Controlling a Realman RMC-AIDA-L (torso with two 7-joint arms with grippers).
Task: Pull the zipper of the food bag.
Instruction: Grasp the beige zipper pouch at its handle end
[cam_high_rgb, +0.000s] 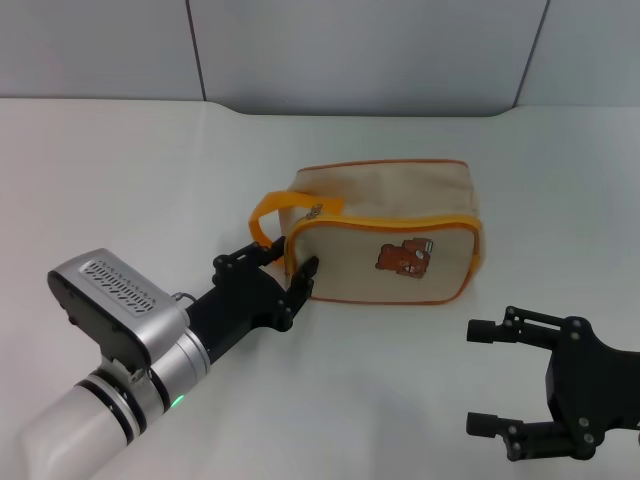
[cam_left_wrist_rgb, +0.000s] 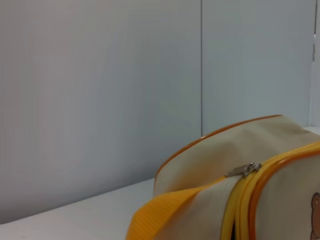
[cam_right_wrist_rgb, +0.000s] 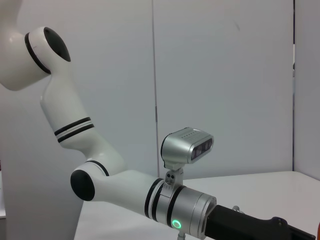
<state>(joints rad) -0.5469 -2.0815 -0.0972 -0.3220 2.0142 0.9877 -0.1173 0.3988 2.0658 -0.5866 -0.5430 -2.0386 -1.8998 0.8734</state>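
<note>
I am at the start: getting to the zipper (cam_left_wrist_rgb: 280, 162). My left end effector (cam_high_rgb: 280, 272) is released, its fingers spread at the left end of the food bag (cam_high_rgb: 385, 232), just under the loop handle (cam_high_rgb: 285, 210). The bag sits mid-worktop (cam_high_rgb: 330, 400), long side running left to right, bear print facing me. The small silver pull tab (cam_high_rgb: 314, 210) is at that left end. Next I think I must pinch the bag's left edge below this tab, then pull the tab right. My right end effector (cam_high_rgb: 490, 378) waits released, near the bag's right.

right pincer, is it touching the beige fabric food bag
No, the right pincer is held open above the white table, clearly apart from the beige fabric food bag.
</note>
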